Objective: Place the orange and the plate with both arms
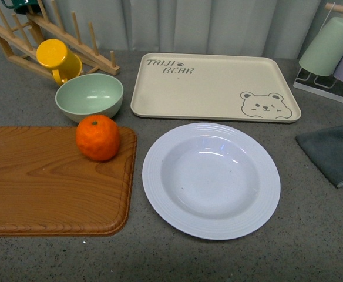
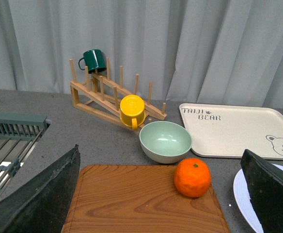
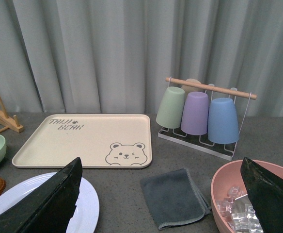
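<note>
The orange (image 1: 98, 137) sits on the far right corner of a wooden cutting board (image 1: 42, 188); it also shows in the left wrist view (image 2: 192, 177). The white ridged plate (image 1: 211, 179) lies on the grey counter to the right of the board; its edge shows in the left wrist view (image 2: 243, 199) and the right wrist view (image 3: 88, 206). Neither arm shows in the front view. My left gripper (image 2: 163, 213) is open and empty above the board, short of the orange. My right gripper (image 3: 163, 213) is open and empty above a grey cloth (image 3: 173, 196).
A pale green bowl (image 1: 89, 96), a yellow mug (image 1: 57, 59) on a wooden rack (image 1: 71, 41) and the beige bear tray (image 1: 212, 88) stand behind. A cup stand (image 3: 202, 114) is at the back right. A pink bowl of ice (image 3: 233, 204) and a dish rack (image 2: 10, 141) flank the scene.
</note>
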You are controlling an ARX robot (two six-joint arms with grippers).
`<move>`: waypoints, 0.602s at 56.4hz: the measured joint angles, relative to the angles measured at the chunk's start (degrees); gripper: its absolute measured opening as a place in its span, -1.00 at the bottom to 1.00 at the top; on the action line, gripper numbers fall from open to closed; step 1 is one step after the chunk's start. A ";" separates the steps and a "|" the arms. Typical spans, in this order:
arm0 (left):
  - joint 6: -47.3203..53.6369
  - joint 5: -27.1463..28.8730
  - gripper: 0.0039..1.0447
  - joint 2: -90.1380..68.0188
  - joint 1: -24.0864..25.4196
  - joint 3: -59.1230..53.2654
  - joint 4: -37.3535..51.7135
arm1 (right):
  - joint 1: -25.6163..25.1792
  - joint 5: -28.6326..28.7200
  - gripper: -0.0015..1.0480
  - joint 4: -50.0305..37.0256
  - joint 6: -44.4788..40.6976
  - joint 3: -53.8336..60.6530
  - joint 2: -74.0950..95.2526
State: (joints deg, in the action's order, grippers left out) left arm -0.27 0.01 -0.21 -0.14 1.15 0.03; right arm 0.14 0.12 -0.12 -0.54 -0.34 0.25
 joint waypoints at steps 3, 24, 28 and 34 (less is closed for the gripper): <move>0.00 0.00 0.88 0.00 0.00 0.00 0.00 | 0.00 0.00 0.83 0.00 0.00 0.00 0.00; 0.00 0.00 0.88 0.00 0.00 0.00 0.00 | 0.00 0.00 0.83 0.00 0.00 0.00 0.00; 0.00 0.00 0.88 0.00 0.00 0.00 0.00 | 0.00 0.00 0.83 0.00 0.00 0.00 0.00; 0.00 0.00 0.88 0.00 0.00 0.00 0.00 | 0.00 0.00 0.83 0.00 0.00 0.00 0.00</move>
State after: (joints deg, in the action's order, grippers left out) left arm -0.27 0.01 -0.21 -0.14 1.15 0.03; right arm 0.14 0.12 -0.12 -0.54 -0.34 0.25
